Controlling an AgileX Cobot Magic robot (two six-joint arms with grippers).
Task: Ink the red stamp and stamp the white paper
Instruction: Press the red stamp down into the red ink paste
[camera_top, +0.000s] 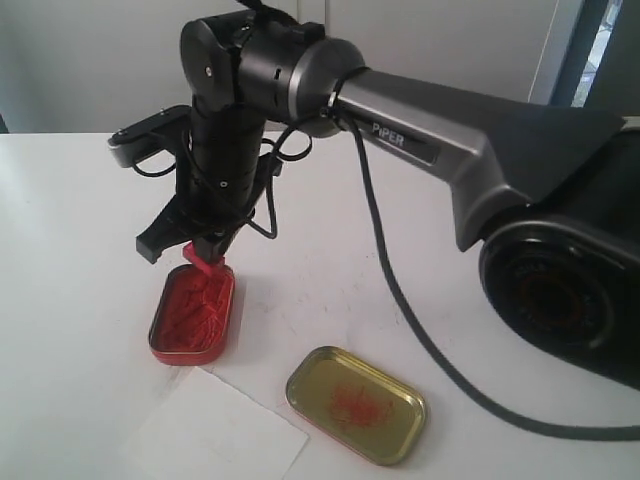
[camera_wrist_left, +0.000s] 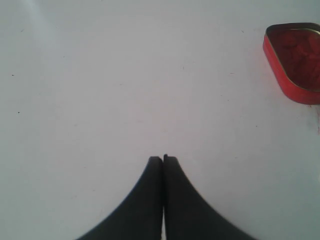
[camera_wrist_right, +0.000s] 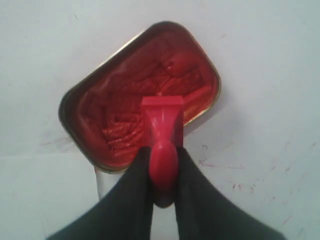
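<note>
My right gripper (camera_top: 197, 250) (camera_wrist_right: 163, 156) is shut on the rounded handle of the red stamp (camera_top: 207, 261) (camera_wrist_right: 162, 125). The stamp's square base points down over the far end of the red ink tin (camera_top: 192, 312) (camera_wrist_right: 120, 95), over the lumpy paste; whether it touches is unclear. The white paper (camera_top: 215, 432) lies flat on the table in front of the tin, near the front edge. My left gripper (camera_wrist_left: 163, 159) is shut with nothing in it, over bare white tabletop, with the ink tin (camera_wrist_left: 297, 60) off to one side.
A brass-coloured tin lid (camera_top: 356, 403) smeared with red lies to the right of the paper. The right arm (camera_top: 450, 140) and its black cable (camera_top: 400, 300) cross the table from the right. Red smudges mark the tabletop (camera_wrist_right: 280, 170) beside the tin.
</note>
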